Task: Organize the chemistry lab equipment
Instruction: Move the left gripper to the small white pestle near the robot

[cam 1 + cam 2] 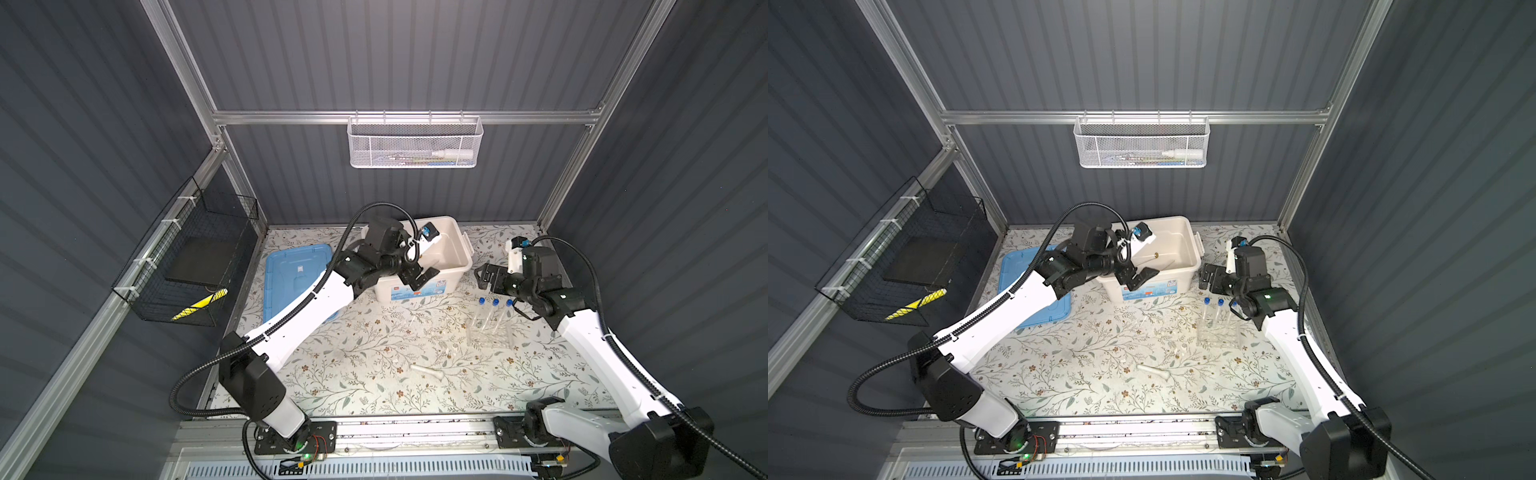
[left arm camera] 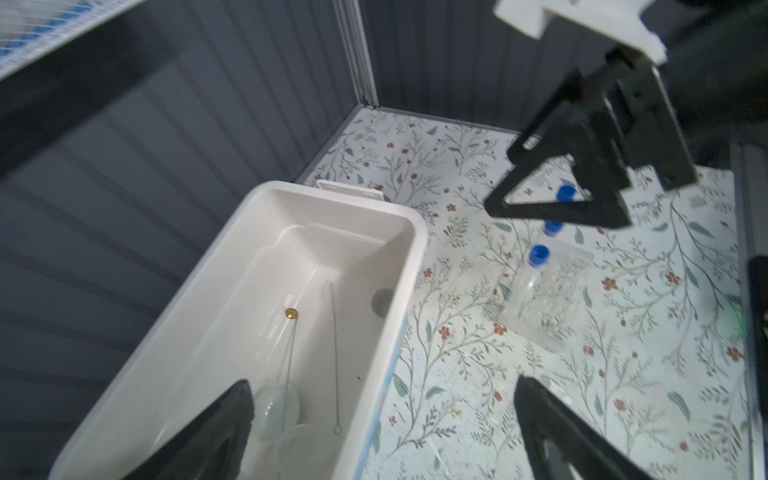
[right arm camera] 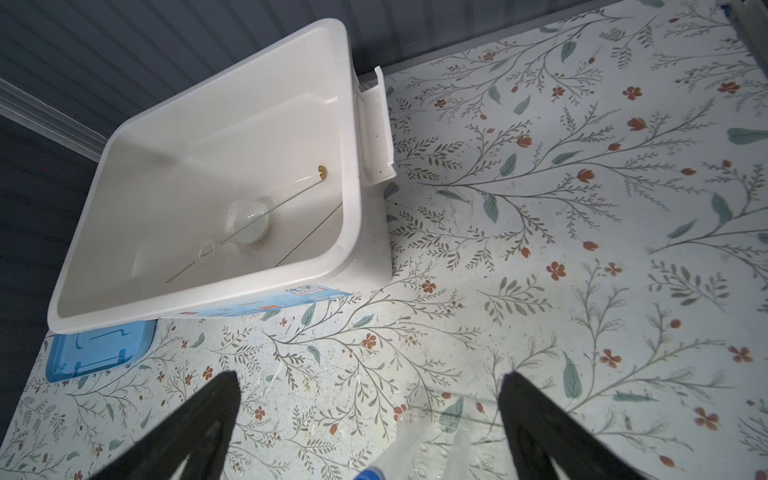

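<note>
Left wrist shows thin rods (image 2: 335, 357) in glossy tub (image 2: 357, 266).

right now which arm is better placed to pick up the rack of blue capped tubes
Probably right. The right hand is open, empty, beside the tube rack; the left hand is open at the white tub, farther off.

On my screen the bench (image 1: 374, 390) is white, printed all over with grey-green leafy sprigs and small rust-red flowers. The tub (image 1: 453, 249) is off-white and its lid (image 1: 291, 266) light blue. The test tubes (image 1: 492, 313) are clear with bright blue caps, the rack (image 1: 490, 334) clear, the pestle (image 1: 428, 370) white. One thin rod (image 2: 290, 345) has a gold tip. The walls (image 1: 395, 62) are dark grey, ribbed.
</note>
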You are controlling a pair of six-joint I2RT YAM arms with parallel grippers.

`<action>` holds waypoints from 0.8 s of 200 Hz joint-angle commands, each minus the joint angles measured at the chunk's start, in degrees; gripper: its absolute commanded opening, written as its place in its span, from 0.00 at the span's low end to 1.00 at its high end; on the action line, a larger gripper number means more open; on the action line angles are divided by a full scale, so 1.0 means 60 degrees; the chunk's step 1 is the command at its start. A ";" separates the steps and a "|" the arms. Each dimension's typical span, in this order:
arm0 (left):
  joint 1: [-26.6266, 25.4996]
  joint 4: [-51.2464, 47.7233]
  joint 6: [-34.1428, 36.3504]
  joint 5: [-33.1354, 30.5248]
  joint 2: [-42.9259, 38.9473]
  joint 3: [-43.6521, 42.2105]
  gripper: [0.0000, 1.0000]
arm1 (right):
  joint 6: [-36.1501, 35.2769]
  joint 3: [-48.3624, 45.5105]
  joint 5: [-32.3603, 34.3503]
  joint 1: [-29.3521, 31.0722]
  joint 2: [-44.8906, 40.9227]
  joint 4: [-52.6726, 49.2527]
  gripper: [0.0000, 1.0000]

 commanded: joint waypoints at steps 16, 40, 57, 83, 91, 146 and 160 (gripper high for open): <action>-0.1043 -0.0169 0.0135 -0.0316 -0.1052 -0.2158 1.00 | -0.0123 -0.0021 0.0320 -0.0043 -0.0264 -0.0261 0.99; -0.1740 0.0136 -0.0349 -0.1037 -0.1414 -0.3562 0.99 | -0.0130 -0.0010 0.0323 -0.0055 -0.0264 -0.0293 0.99; -0.2283 0.0497 -0.0872 -0.1294 -0.1433 -0.4267 0.99 | -0.0121 0.0028 0.0355 -0.0057 -0.0242 -0.0348 0.99; -0.3005 0.0903 -0.1519 -0.1679 -0.1123 -0.4828 0.99 | -0.0085 0.0033 0.0393 -0.0050 -0.0290 -0.0394 0.99; -0.3154 0.1035 -0.1676 -0.1660 -0.0994 -0.4956 0.99 | -0.0090 0.0045 0.0407 -0.0057 -0.0300 -0.0407 0.99; -0.3849 0.1186 -0.1752 -0.1761 0.0219 -0.5251 0.88 | -0.0163 0.0062 0.0623 -0.0057 -0.0425 -0.0585 0.99; -0.3850 0.1227 -0.1687 -0.1752 0.0464 -0.5224 0.84 | -0.0165 0.0091 0.0616 -0.0057 -0.0445 -0.0614 0.99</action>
